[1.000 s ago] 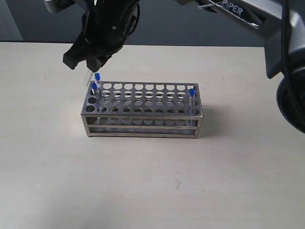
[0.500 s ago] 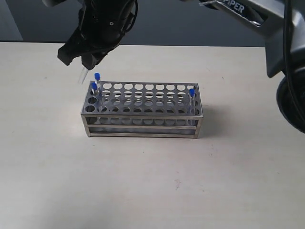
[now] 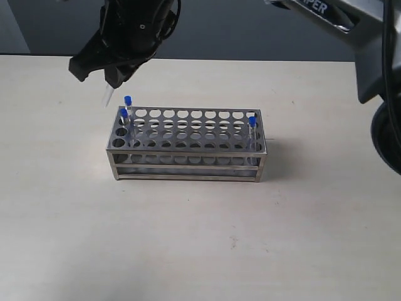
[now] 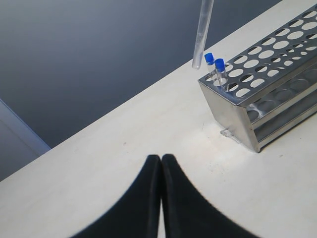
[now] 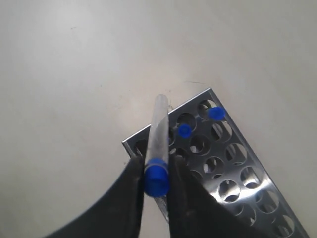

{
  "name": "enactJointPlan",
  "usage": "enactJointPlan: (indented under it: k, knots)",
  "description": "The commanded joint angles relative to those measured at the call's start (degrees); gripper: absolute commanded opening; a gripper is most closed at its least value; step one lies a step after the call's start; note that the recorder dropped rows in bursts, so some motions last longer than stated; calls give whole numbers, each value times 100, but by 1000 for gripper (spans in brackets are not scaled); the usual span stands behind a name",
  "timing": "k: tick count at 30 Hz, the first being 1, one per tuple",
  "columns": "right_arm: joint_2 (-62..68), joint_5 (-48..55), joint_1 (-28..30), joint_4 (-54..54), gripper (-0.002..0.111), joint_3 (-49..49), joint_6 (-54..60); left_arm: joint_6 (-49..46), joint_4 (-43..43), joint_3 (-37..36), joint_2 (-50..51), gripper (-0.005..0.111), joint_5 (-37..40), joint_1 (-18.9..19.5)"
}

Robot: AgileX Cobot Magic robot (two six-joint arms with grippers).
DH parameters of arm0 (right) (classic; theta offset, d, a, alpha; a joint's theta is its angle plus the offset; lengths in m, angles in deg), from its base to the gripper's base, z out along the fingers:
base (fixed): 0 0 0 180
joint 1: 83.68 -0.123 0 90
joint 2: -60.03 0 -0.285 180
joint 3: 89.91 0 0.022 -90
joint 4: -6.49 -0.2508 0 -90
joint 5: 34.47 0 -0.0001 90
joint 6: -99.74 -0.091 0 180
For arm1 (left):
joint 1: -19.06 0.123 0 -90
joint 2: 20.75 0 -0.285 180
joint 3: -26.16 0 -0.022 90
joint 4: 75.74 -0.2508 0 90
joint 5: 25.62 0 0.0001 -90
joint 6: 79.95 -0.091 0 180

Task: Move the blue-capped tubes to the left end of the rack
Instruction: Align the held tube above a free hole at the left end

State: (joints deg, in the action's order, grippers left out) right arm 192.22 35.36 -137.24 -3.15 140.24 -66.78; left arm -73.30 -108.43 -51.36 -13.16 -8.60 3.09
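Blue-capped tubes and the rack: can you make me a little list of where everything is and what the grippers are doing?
rack: silvery, standing on the table
left-end pair: two blue-capped tubes standing in holes at the rack's left end
right-end tube: one, standing in a hole at the right end
held tube: in the air near the rack's left end, tilted, not in a hole
right gripper: shut on the held tube at its blue cap end
left gripper: shut, holding nothing
not yet at the left end: held tube, right-end tube
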Motion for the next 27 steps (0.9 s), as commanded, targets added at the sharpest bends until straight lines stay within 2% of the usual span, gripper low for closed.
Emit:
enactJointPlan:
  k: [1, 8, 11, 27]
  knots:
    - [-188, 14, -135, 24, -1, 27, -85, 28, 79, 30, 20, 1, -33, -22]
    - [-200, 14, -136, 918, -1, 27, -333, 28, 79, 30, 20, 1, -33, -22]
    - [-200, 14, -136, 1007, -1, 27, 65, 28, 79, 30, 20, 1, -33, -22]
    - [-200, 14, -329, 275, -1, -186, 362, 28, 89, 30, 20, 1, -29, -22]
